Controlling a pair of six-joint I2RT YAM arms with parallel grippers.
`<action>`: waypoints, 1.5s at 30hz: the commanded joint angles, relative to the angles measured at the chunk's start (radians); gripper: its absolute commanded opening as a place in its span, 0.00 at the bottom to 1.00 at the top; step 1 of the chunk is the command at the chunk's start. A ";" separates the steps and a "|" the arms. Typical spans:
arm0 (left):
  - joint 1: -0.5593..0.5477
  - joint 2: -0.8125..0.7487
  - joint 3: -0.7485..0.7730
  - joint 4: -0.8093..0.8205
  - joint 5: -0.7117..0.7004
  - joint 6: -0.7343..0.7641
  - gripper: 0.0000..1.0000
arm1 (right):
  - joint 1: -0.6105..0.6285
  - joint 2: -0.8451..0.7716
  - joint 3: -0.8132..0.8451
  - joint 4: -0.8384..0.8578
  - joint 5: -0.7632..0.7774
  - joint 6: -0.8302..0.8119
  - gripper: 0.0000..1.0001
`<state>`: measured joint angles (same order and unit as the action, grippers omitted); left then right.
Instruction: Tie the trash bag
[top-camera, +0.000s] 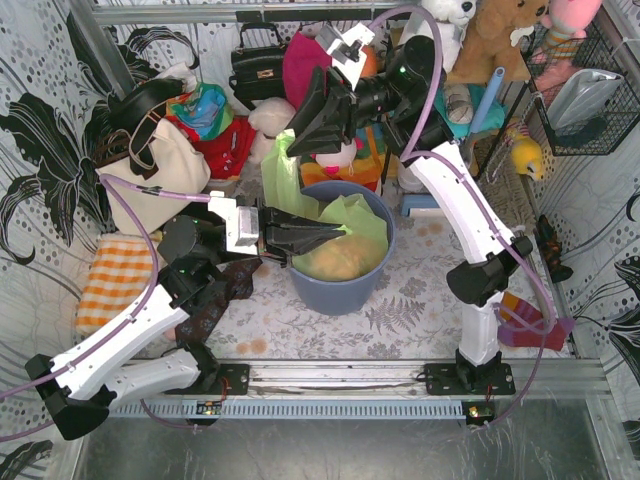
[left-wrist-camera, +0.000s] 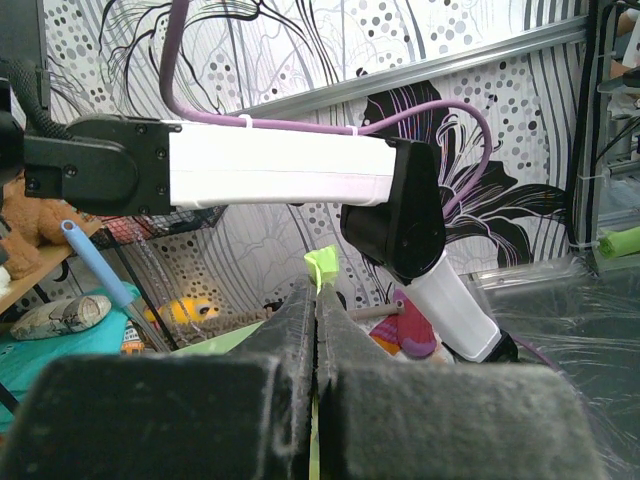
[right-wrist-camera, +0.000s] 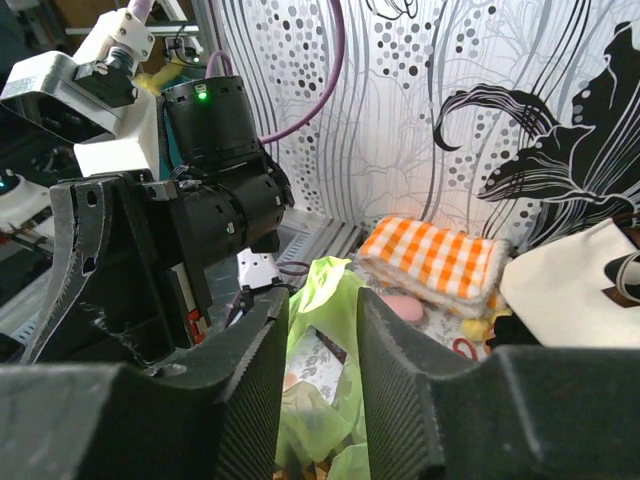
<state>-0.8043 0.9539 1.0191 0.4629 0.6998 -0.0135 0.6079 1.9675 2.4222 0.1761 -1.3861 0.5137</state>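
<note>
The lime-green trash bag (top-camera: 357, 216) lines a blue-grey bin (top-camera: 340, 292), and tan crumpled paper shows inside it. My left gripper (top-camera: 336, 232) reaches over the bin's near-left rim and is shut on the bag's edge. In the left wrist view a thin green strip (left-wrist-camera: 322, 264) sticks out between the pressed fingers (left-wrist-camera: 295, 330). One flap of the bag (top-camera: 283, 175) stands up at the bin's far left. My right gripper (top-camera: 297, 143) is at the top of that flap. Its fingers (right-wrist-camera: 262, 370) stand apart, with the flap (right-wrist-camera: 335, 300) in the gap between them.
An orange checked cloth (top-camera: 115, 282) lies at the left, and a cream tote (top-camera: 165, 168) stands behind it. Handbags, a magenta bag (top-camera: 305, 60) and plush toys crowd the back. A wire basket (top-camera: 580, 95) hangs at the right. A rail (top-camera: 330, 378) runs along the near edge.
</note>
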 joint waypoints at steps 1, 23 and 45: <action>0.004 -0.007 0.028 0.045 0.006 -0.012 0.00 | -0.002 -0.050 -0.045 0.076 -0.015 0.022 0.29; 0.004 -0.018 0.020 0.013 -0.031 0.014 0.00 | 0.149 -0.452 -0.394 -0.422 0.660 -0.505 0.50; 0.004 -0.038 0.008 0.004 -0.014 0.024 0.00 | 0.150 -0.173 -0.024 -0.526 0.359 -0.538 0.42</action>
<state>-0.8043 0.9298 1.0191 0.4511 0.6849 -0.0036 0.7544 1.8683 2.4653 -0.4301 -0.9833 -0.0383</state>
